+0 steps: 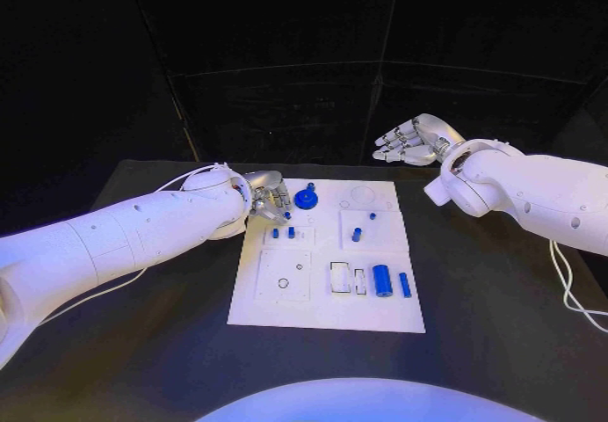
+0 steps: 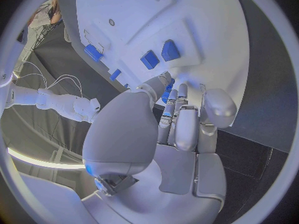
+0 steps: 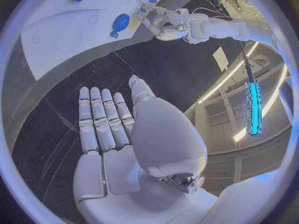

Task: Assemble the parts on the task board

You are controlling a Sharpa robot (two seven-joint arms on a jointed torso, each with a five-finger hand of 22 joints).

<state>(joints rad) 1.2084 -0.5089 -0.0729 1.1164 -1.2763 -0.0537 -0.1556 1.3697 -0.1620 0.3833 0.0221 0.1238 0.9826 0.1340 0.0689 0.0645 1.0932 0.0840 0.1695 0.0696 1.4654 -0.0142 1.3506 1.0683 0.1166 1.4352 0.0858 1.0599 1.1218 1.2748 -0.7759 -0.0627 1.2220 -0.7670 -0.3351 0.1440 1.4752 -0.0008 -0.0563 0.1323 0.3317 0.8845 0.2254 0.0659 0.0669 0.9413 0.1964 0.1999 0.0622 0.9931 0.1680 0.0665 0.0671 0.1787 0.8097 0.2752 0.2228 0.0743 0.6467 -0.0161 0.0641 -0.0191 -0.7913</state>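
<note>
— Left hand [image 1: 267, 199]?
— Sat at the far left corner of the task board [image 1: 327, 303], fingers [image 2: 184, 129] bent down over the board's edge. Couldn't tell whether anything was pinched; nothing plainly seen in the grasp from the left wrist view.
— Right hand [image 1: 413, 141]?
— Hung beyond the board's far right corner, off the white plate, over the black table [image 1: 152, 352]. Fingers [image 3: 102, 119] stretched out straight and side by side, palm bare, grasping nothing.
— Parts?
— Lay spread on the board. Round blue knob [image 1: 306, 199] near the far left, just beside the left hand. Two small blue pegs [image 1: 283, 233] stood close below that. Small blue piece [image 1: 372, 214] and short blue pin [image 1: 358, 234] sat toward the far right. Thick blue cylinder [image 1: 383, 280] and thin blue rod [image 1: 404, 284] lay side by side near the near right edge, next to two empty black-outlined rectangles.
— Touching?
— Cylinder and rod looked just apart, not touching.
</note>
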